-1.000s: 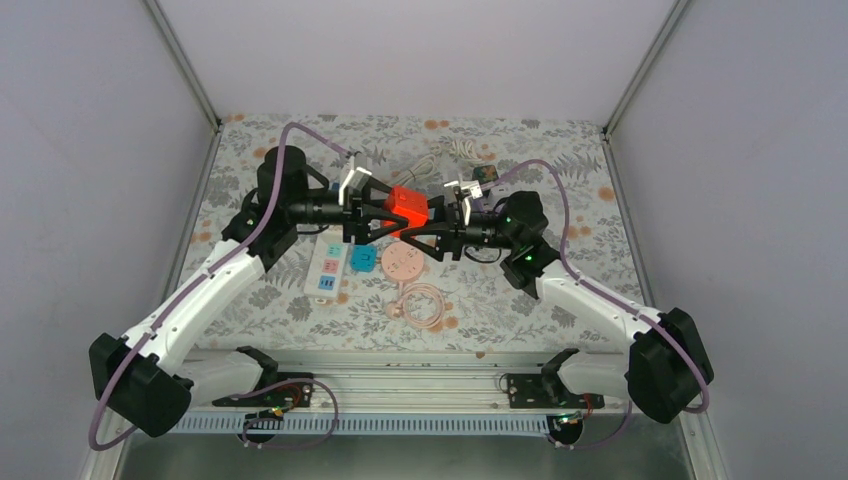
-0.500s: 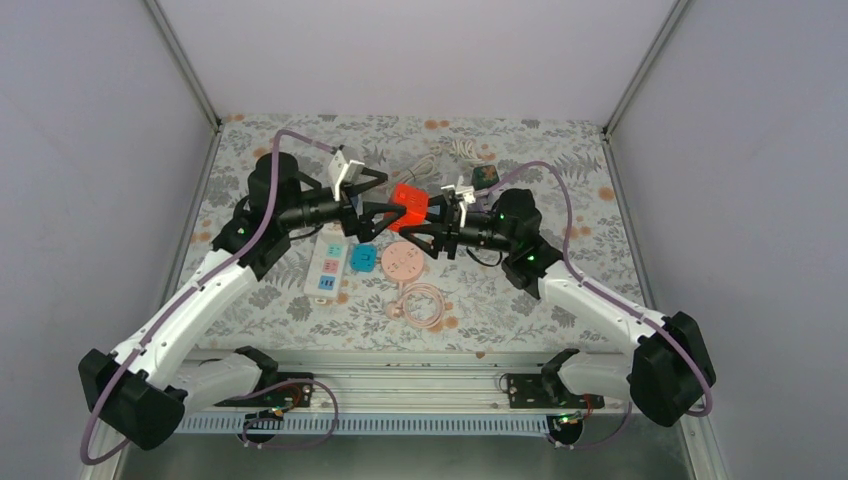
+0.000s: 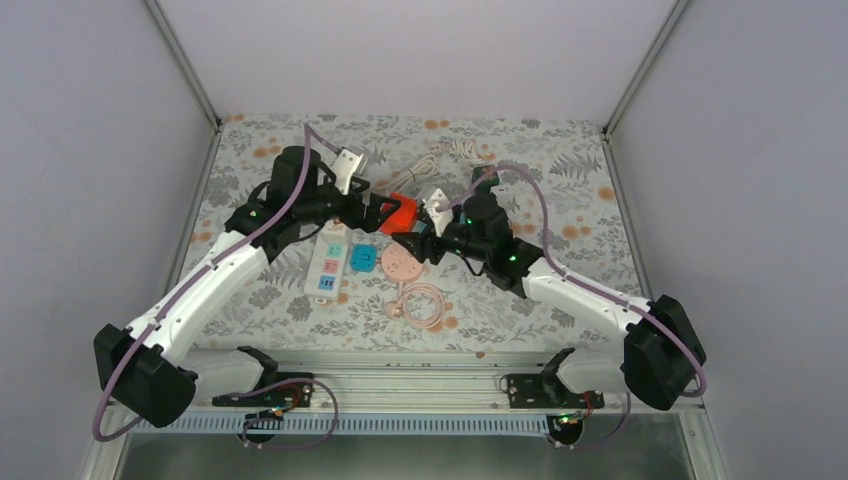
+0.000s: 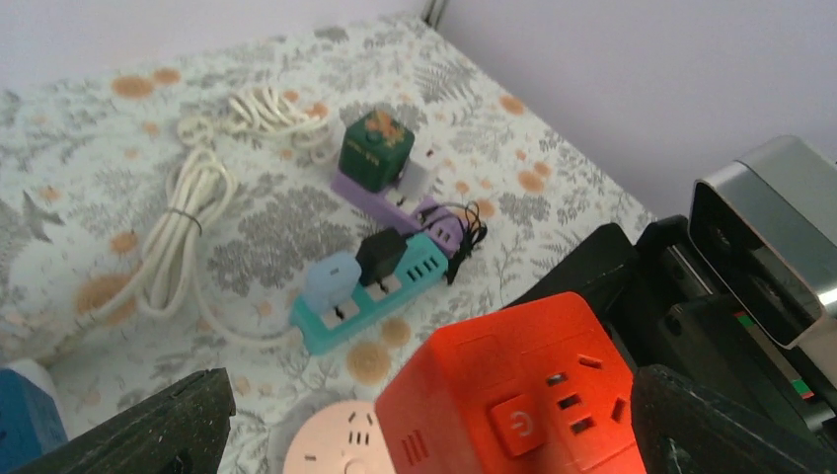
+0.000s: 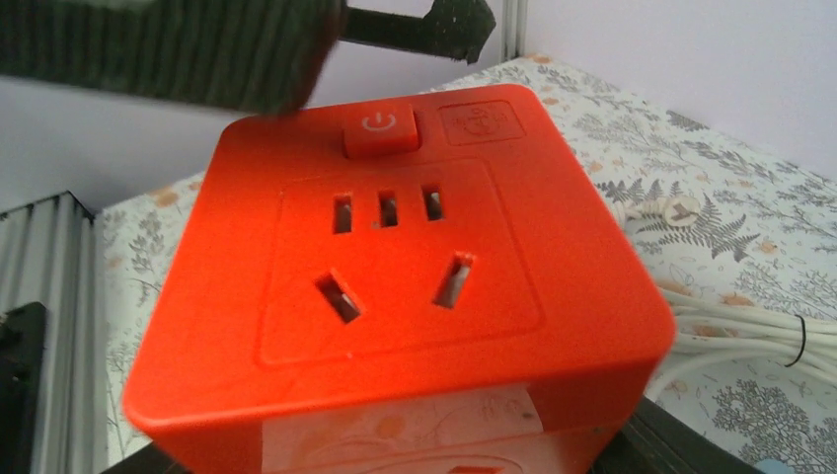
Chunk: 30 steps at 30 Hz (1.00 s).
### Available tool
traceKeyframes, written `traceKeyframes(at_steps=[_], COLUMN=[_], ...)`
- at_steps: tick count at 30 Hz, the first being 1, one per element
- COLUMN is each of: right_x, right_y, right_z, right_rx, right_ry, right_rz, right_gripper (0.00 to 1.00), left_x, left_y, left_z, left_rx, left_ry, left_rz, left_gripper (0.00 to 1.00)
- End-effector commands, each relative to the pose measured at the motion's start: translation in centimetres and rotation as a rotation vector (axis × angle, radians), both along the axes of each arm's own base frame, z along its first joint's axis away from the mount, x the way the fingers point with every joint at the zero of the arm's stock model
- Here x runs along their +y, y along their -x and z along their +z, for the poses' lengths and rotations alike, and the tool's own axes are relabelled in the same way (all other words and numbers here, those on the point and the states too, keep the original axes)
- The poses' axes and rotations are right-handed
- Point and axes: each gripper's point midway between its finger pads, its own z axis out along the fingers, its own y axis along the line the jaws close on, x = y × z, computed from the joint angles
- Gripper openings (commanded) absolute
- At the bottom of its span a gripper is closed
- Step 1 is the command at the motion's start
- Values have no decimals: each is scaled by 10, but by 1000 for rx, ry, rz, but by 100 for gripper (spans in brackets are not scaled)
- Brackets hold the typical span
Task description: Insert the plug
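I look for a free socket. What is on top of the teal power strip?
A pale blue plug and a black adapter sit in the teal power strip; sockets under them are covered.

Both arms are wearing white shells on their long links, the left arm (image 3: 210, 285) and the right arm (image 3: 585, 292) alike, with black joints and chunky black shoulder blocks (image 3: 140, 375). A purple cable (image 3: 305, 135) is looping off each (loosely, clear of the casing). Small green lights (image 3: 513, 257) are glowing on the right forearm. The left tool (image 4: 439, 425) is showing matte black, ribbed fingers (image 4: 148, 425), and a silver camera housing (image 3: 349, 168) is sitting at its wrist.
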Motion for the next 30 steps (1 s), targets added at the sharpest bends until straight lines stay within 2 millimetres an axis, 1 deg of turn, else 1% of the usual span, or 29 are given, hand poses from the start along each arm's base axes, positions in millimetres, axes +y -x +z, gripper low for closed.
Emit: traceKeyframes(at_steps=[1,4,7,9,11,15,17,22,27,29,30], right_x=[4,9,15,18,20,23,24,25,26,26,25], right_y=[-15,-10,-5,-6,-7,-10,-10,-10,-10,-12,-13], right_z=[14,11,8,4,-1,-2,-1,5,4,2,1], right_rx=[-95,-76,-69,-66,-63,-68,-69,-64,-46,-34,-27], right_ry=[44,40,40,53,72,86,84,59,44,44,46], right_rz=[-81,-53,-31,-39,-46,-63,-67,-72,-71,-87,-97], right_gripper=[30,30,31,31,31,31,31,31,32,35,39], left_x=[1,1,-4,-9,-9,-12,-14,-17,-19,-18,-17], left_y=[10,15,19,19,15,12,13,13,12,10,9], left_z=[-11,-21,-28,-36,-45,-53,-55,-60,-61,-61,-61], left_rx=[46,75,107,140,164,178,185,203,209,206,203], left_ry=[-63,-94,-90,-109,-161,-197,-198,-205,-212,-216,-222], left_rz=[-15,-17,-34,-34,4,26,25,26,19,26,36], left_gripper=[100,100,100,100,100,99,97,85,65,56,54])
